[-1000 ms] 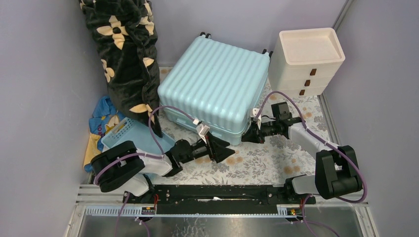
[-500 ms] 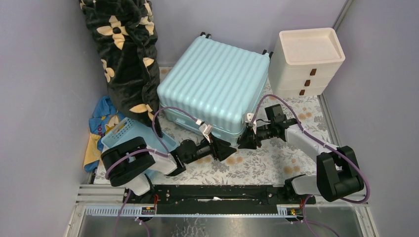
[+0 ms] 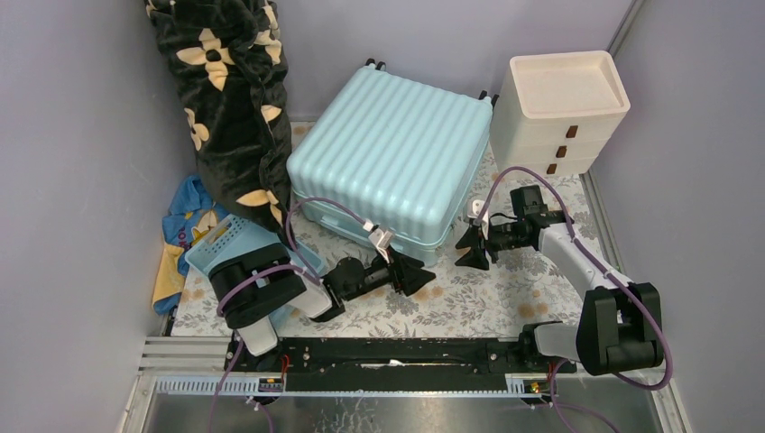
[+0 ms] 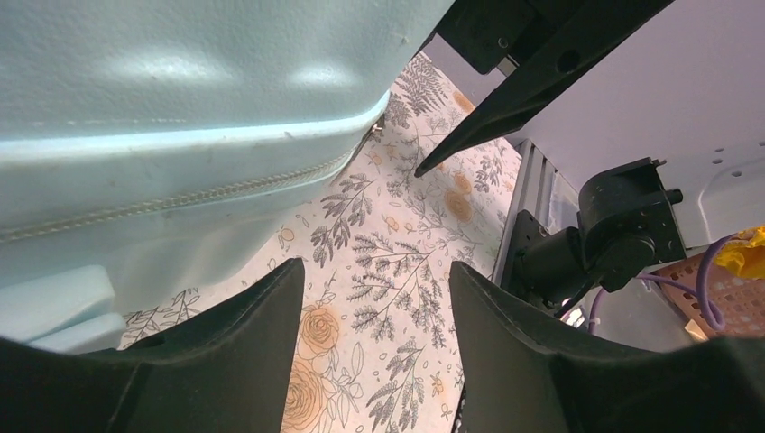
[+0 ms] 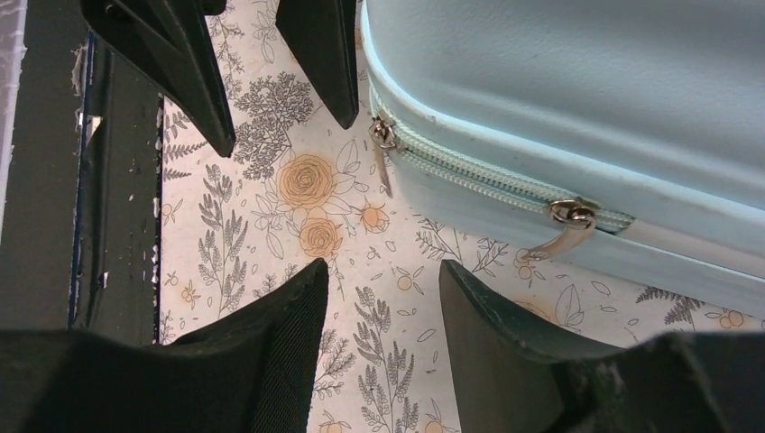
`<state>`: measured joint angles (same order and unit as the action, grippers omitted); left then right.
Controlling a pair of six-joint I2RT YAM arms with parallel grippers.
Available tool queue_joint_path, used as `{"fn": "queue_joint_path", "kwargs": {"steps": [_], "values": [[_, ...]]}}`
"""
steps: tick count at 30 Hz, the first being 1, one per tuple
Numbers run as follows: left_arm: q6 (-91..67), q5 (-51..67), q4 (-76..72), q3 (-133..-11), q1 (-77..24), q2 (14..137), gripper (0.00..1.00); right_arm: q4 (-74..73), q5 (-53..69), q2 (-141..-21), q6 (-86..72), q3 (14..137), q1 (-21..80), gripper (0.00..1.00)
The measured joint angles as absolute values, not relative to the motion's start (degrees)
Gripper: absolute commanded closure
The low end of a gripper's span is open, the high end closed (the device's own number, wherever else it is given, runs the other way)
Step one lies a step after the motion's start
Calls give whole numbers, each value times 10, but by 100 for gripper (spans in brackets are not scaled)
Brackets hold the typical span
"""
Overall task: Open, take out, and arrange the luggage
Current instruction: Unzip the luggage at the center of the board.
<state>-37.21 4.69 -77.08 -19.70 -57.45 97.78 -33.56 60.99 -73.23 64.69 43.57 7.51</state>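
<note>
Luggage point(image 3: 388, 153): ribbed aqua shell (boxy)

A white floral-print mat point(image 3: 469, 298) with orange roses and grey ferns covers the floor between pale lilac walls point(image 3: 81, 180). At the left rear a black plush blanket point(image 3: 230, 99) patterned with cream flowers stands upright as a tall bundle. Just beside its foot sits a small pale-blue plastic basket point(image 3: 221, 245) with perforated sides, and a crumpled blue and yellow cloth point(image 3: 185, 221) lies against the left wall behind it. In the right rear corner stands a cream three-drawer unit point(image 3: 555, 117) with brown handles and a tray-like top.
</note>
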Motion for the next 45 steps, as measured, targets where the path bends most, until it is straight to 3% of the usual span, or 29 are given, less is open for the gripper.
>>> {"fn": "queue_joint_path", "kwargs": {"steps": [16,24,28,45], "values": [[-399,-25,-850,-222,-593,1049,34,-307,642,-731,601,434,69,45],[-418,-41,-857,-251,-601,1082,34,-282,652,-728,569,429,69,70],[-433,-50,-860,-251,-602,1083,34,-273,657,-733,560,428,69,77],[-471,-80,-862,-245,-607,1071,35,-202,624,-773,482,411,116,85]]}}
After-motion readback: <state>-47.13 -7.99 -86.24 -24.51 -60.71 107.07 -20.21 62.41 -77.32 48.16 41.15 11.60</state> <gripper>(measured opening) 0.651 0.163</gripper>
